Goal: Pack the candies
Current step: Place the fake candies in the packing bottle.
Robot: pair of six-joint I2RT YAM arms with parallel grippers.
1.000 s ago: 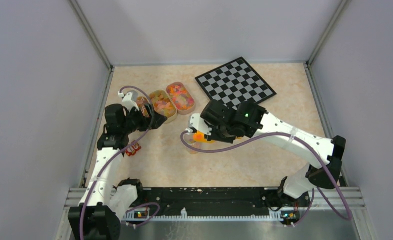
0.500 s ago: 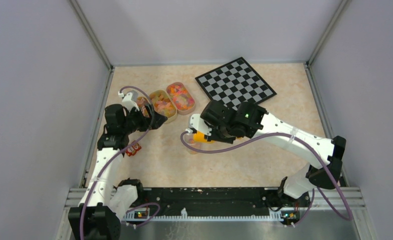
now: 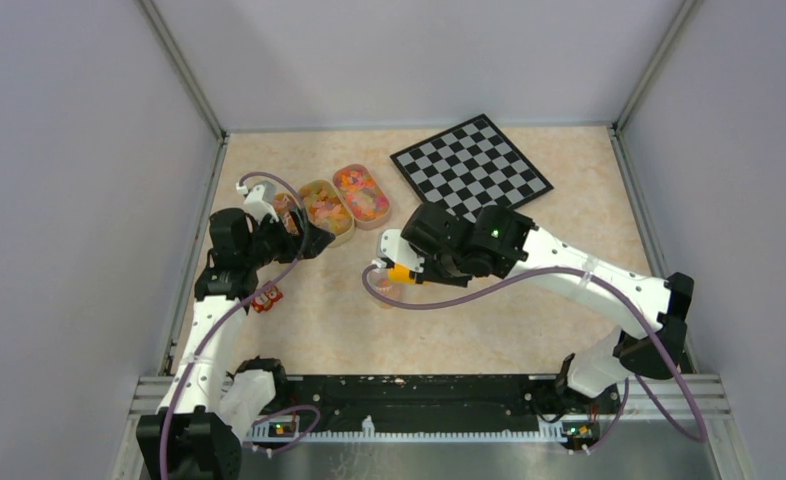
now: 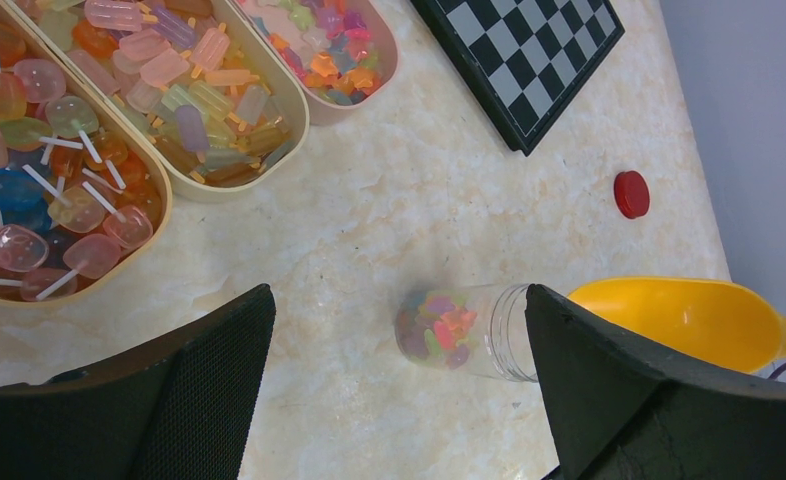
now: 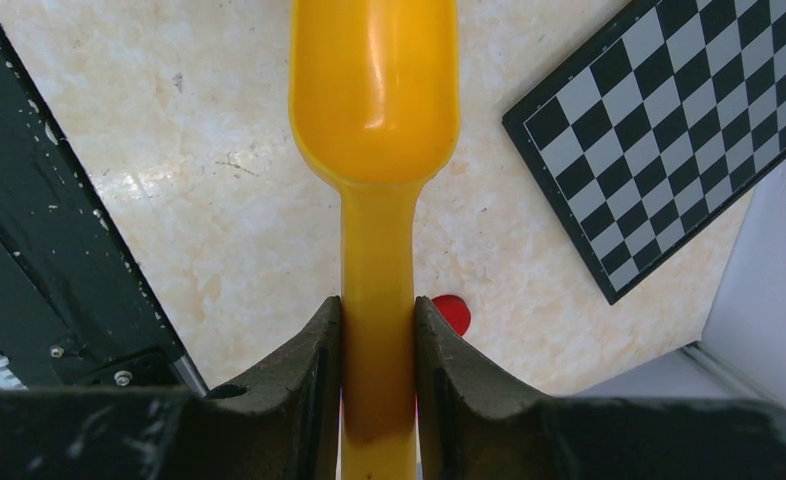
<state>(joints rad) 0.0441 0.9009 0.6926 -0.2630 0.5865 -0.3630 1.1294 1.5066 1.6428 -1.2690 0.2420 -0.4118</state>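
Mixed-colour candies (image 4: 437,322) partly fill clear jar (image 4: 504,335) on table (image 4: 419,200); more in tray (image 4: 393,55). Right jaws clenched on yellow scoop (image 5: 374,90) handle; left jaws released, apart from jar. Risk: scoop lip nudges unsteadied jar, spilling candies.

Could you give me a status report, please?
Left gripper: jaws open, empty. Right gripper: jaws shut on scoop handle. Some candies in jar, lid off. Nothing blocking.

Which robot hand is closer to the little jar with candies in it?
The right. The right gripper, shut on the yellow scoop, is just beside the jar, with the scoop tip at its mouth. The open left gripper is farther away, by the candy trays.
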